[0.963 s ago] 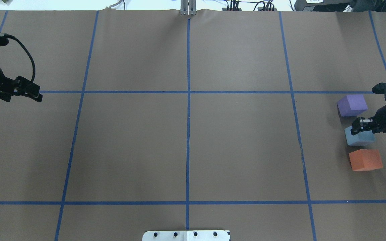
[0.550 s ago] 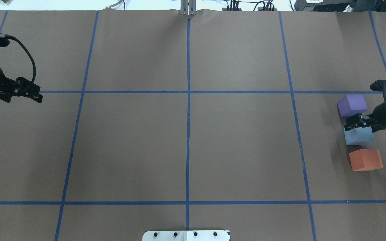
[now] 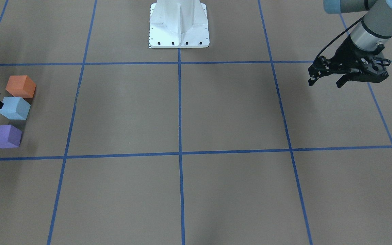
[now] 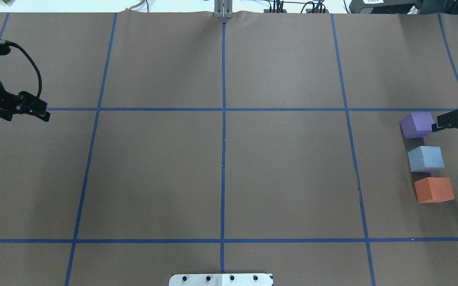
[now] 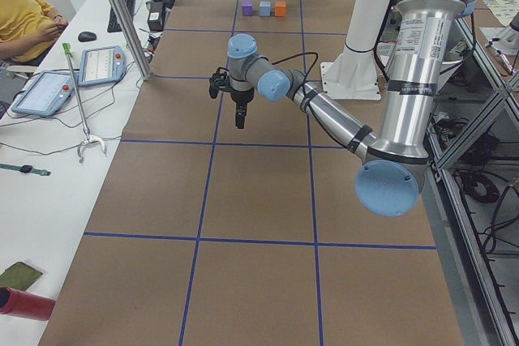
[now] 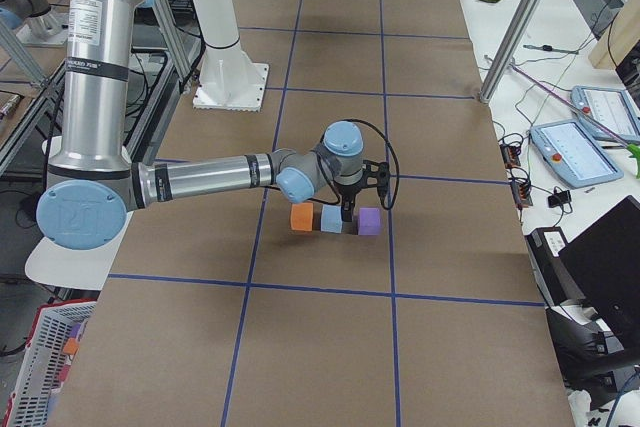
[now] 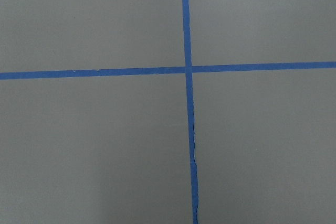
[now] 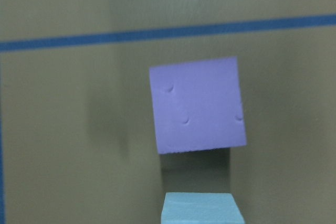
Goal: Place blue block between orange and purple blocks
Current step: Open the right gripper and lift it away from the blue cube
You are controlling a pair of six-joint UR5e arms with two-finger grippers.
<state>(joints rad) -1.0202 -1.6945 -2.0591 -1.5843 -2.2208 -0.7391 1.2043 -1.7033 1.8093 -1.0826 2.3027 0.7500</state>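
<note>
The blue block [image 4: 425, 158] stands on the table in a row between the purple block [image 4: 418, 124] and the orange block [image 4: 433, 190], with small gaps on both sides. The row also shows in the front view: orange [image 3: 20, 86], blue [image 3: 14, 108], purple [image 3: 4, 136]. My right gripper [image 4: 437, 125] is open and empty, raised just beside the purple block at the table's right edge. Its wrist view looks down on the purple block [image 8: 197, 106] and the blue block's edge [image 8: 202, 208]. My left gripper [image 4: 40, 112] is open and empty, far off at the left.
The robot's white base plate [image 3: 179, 23] sits at the table's near middle. Blue tape lines [image 7: 187, 69] grid the brown table cover. An operator and tablets [image 5: 49, 87] are beyond the table's far side.
My right gripper has come off the blue block, risen and moved back toward the right edge, level with the purple block. The blue block stays in place. The left arm has not moved.
</note>
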